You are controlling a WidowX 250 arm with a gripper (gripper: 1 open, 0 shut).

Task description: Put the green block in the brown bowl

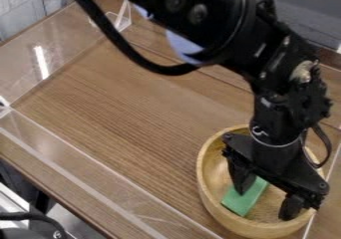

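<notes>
I am hanging my pincer (270,190) straight down over the brown bowl (210,178), with its fingers spread as wide as they go, and I am not gripping anything. The green block (244,198) is lying inside the bowl between my two fingers, tilted against the curved wooden wall, with its lower end on the bowl's floor near the front. I cannot tell whether either fingertip is touching the block, because my own black wrist is hiding its upper end. I am judging that the block is sitting where the task wants it and that the job in hand is getting out cleanly. To do that well, I am planning to keep the fingers fully spread and to lift straight up along the line I am pointing, with no sideways drift, since a finger catching the slab's edge could lever it up and flip it over the rim. The bowl is shallow and is standing close to the near edge of the wooden table (120,104), so a nudge against its thick rim could slide or tip it; I am therefore wanting both fingertips clear of the rim before I swing away. A slow start to the lift would let me see whether the block is coming up with a fingertip, and if it is, I would pause and let it fall back. The clear barrier (54,148) along the table's front is well apart from me.
</notes>
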